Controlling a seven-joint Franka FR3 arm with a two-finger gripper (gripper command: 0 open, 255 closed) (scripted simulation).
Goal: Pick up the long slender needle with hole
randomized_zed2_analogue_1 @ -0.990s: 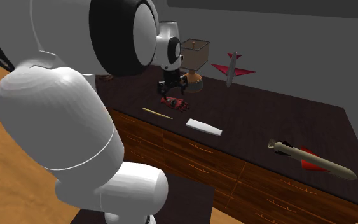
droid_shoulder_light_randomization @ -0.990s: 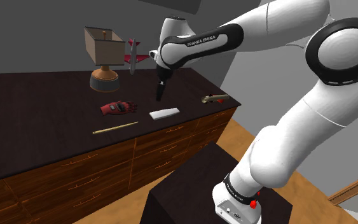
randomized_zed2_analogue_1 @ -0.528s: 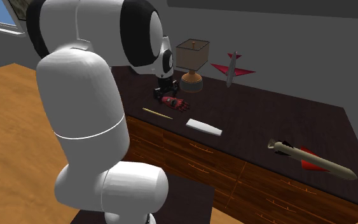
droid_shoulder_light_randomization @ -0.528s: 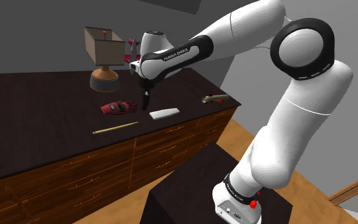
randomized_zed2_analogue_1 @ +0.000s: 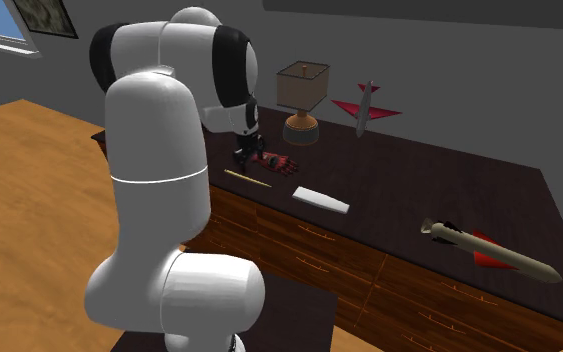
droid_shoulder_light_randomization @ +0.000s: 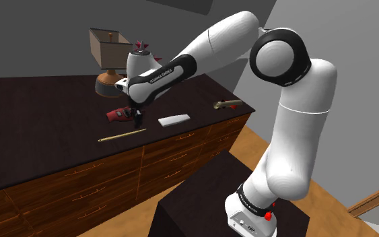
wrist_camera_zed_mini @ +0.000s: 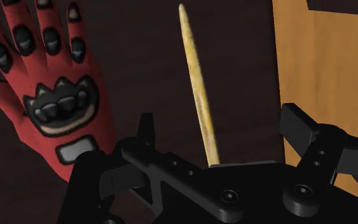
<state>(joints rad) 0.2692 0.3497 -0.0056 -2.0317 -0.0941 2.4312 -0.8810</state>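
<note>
Fingers point(wrist_camera_zed_mini: 147, 132) are spread wide and grip nothing. The needle point(wrist_camera_zed_mini: 196, 89) lies flat on the worktop point(wrist_camera_zed_mini: 139, 57) in the gap between them and touches neither. Its near end passes under the body of the hand, and its pointed end runs out well beyond the fingertips. One finger stands to each side of the shaft, so closing should pinch it across its width.

The needle is a pale yellow sliver, straight and very thin, tapering to a point, with a dull, faintly mottled surface. No eye can be made out on the part that shows. It sits low against the hard surface, so it offers little to catch and may roll or slip.

Just outside one finger lies a red glove point(wrist_camera_zed_mini: 50, 83), soft and flat, with raised black knuckle pads. It lies apart from the needle, but that finger could brush it. The worktop is smooth, dark brown wood. Beyond the other finger its edge drops to an orange plank floor point(wrist_camera_zed_mini: 327, 57).
</note>
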